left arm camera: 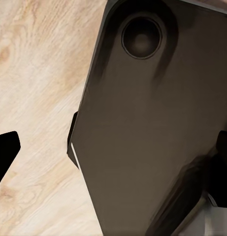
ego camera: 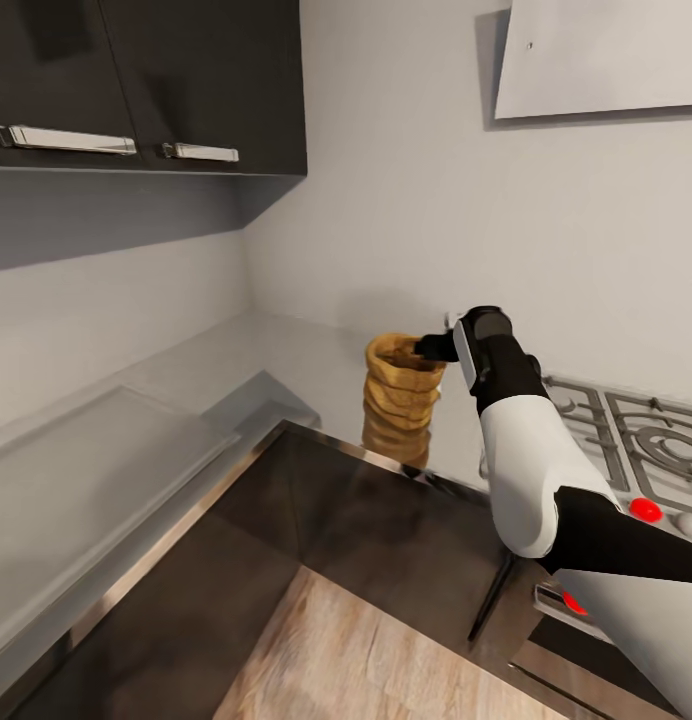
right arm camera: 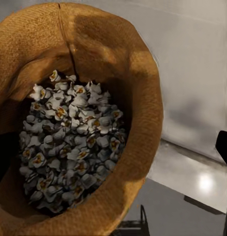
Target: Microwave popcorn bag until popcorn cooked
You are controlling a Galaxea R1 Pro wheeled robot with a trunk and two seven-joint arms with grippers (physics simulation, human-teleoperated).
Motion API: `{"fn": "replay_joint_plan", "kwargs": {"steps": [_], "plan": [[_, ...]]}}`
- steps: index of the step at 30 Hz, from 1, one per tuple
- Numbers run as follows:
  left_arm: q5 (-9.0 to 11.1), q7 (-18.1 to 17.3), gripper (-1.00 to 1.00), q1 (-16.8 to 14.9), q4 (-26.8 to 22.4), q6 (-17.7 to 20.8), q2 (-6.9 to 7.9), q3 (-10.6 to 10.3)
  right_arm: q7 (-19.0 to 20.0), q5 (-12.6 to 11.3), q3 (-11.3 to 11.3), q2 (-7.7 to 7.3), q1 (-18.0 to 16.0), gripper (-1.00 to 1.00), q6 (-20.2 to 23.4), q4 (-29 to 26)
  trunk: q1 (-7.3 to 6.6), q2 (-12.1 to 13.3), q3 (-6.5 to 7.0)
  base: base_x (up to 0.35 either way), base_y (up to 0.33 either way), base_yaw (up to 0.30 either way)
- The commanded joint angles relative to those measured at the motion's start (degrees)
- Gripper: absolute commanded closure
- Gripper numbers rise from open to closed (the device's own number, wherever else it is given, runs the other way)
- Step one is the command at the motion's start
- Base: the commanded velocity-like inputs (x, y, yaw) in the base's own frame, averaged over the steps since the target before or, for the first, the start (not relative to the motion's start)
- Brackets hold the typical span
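The tan-brown popcorn bag [ego camera: 399, 398] stands on the grey glossy countertop [ego camera: 136, 450] near the wall corner, its image mirrored in the slab below it. My right gripper [ego camera: 433, 348] is at the bag's rim on the stove side. In the right wrist view the bag's mouth [right arm camera: 138, 98] sits close up, holding several white popped kernels [right arm camera: 69, 142]. One dark fingertip [right arm camera: 224, 147] shows outside the rim, far from the other side, so the jaws stand open. My left gripper [left arm camera: 113, 157] hangs open over wood floor with nothing in it. The microwave is out of view.
A gas stove [ego camera: 636, 440] with red knobs [ego camera: 645, 509] adjoins the bag on the right. Dark upper cabinets [ego camera: 146, 80] hang at top left, a pale hood [ego camera: 606, 55] at top right. Dark base cabinets [ego camera: 386, 520] and wood floor [ego camera: 346, 650] lie below; the robot's dark base [left arm camera: 147, 128] is beside the left gripper.
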Motion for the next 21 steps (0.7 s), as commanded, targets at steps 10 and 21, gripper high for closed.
{"fn": "replay_joint_plan", "kwargs": {"steps": [10, 21], "plan": [[0.31, 0.19, -1.00, 0.01, -0.11, -0.04, 0.06, -0.03, -0.10, 0.20, -0.31, 0.06, -0.04, -1.00, 0.17, 0.01, 0.00, -0.03, -0.05, 0.000, -0.072, 0.000], [0.63, 0.19, -1.00, 0.02, -0.43, -0.04, -0.01, 0.18, -0.18, 0.11, -0.18, 0.06, -0.04, -1.00, -0.45, 1.51, 0.00, -0.03, -0.05, 0.000, -0.021, 0.000]]}}
